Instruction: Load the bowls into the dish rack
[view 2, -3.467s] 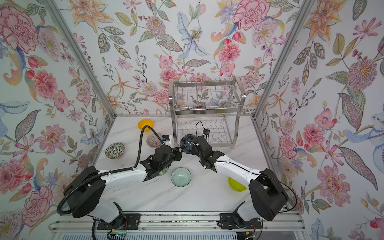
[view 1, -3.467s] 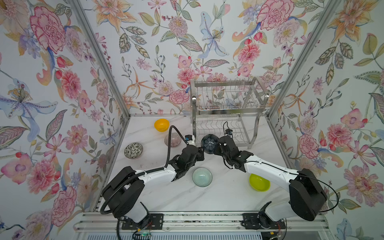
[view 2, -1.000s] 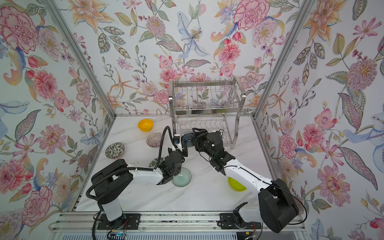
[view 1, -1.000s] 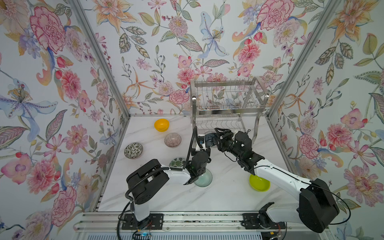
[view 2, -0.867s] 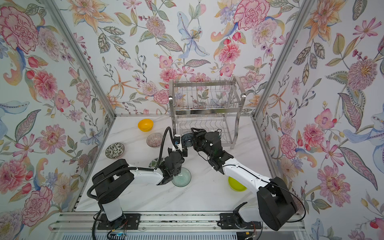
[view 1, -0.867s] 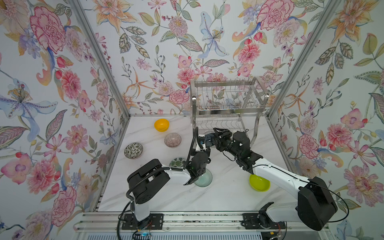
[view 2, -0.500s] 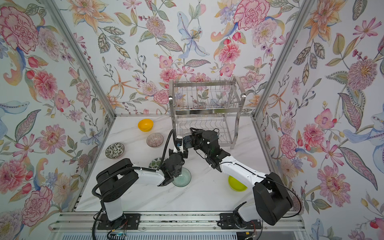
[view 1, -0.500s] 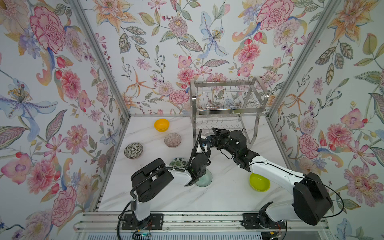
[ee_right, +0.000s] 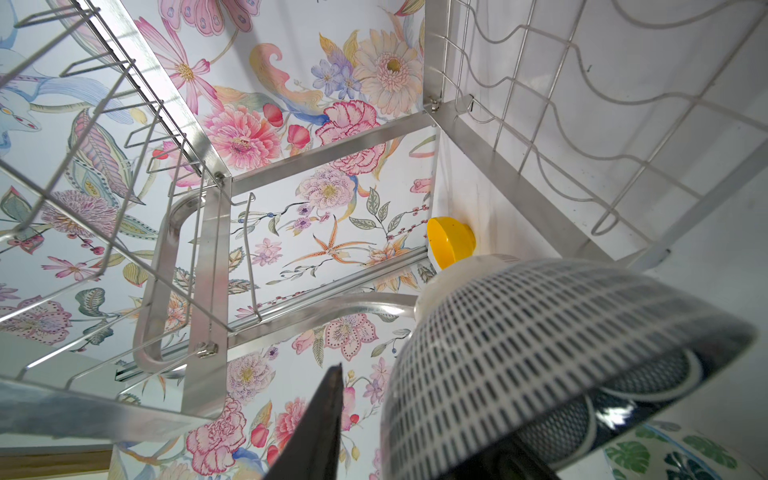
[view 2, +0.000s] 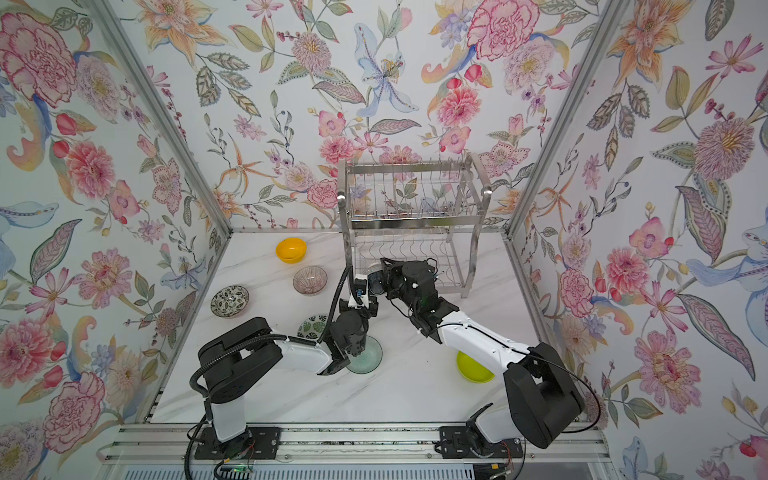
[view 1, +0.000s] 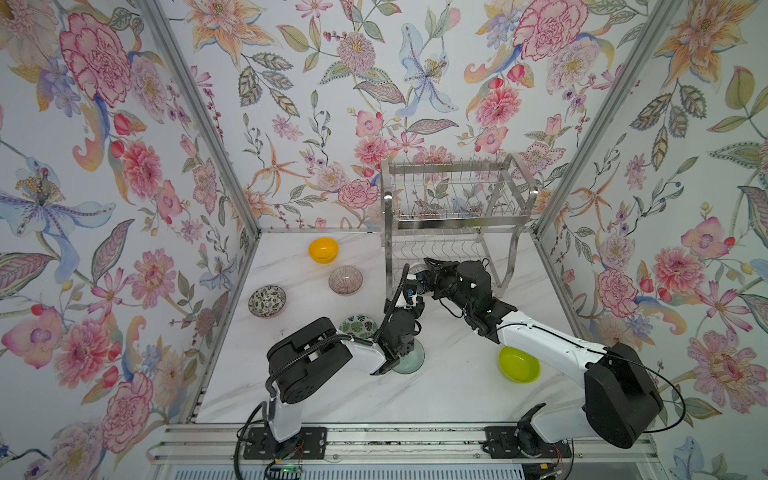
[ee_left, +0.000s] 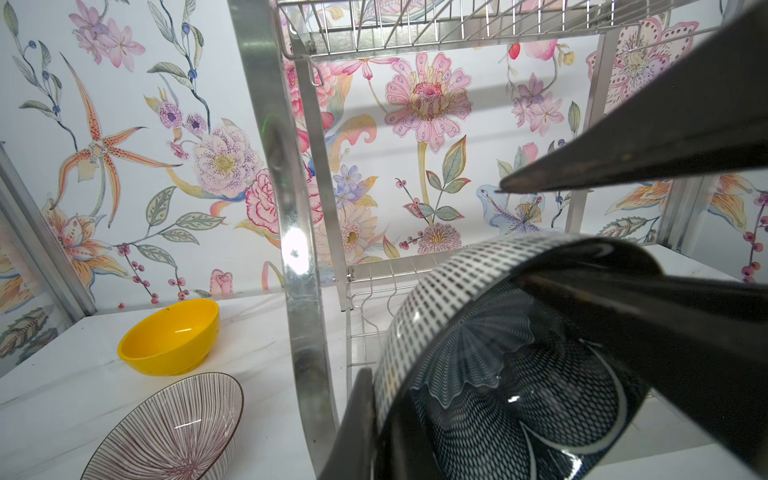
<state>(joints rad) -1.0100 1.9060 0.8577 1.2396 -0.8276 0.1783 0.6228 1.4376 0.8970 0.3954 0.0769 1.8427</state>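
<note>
While the dark navy bowl [ee_left: 498, 374] hangs tilted on edge beside the front left leg of the dish rack [view 1: 453, 168], over the far half of the worktop [view 1: 449, 399], the left gripper [ee_left: 374, 415] has its jaws clenched on the rim. The right gripper [ee_left: 511, 232] straddles the opposite wall, 1 finger inside, 1 outside with a gap showing, so it grips nothing yet. Judged a handover: the right jaws should bite fully before the left releases, then steer clear of the leg into the lower tier.
</note>
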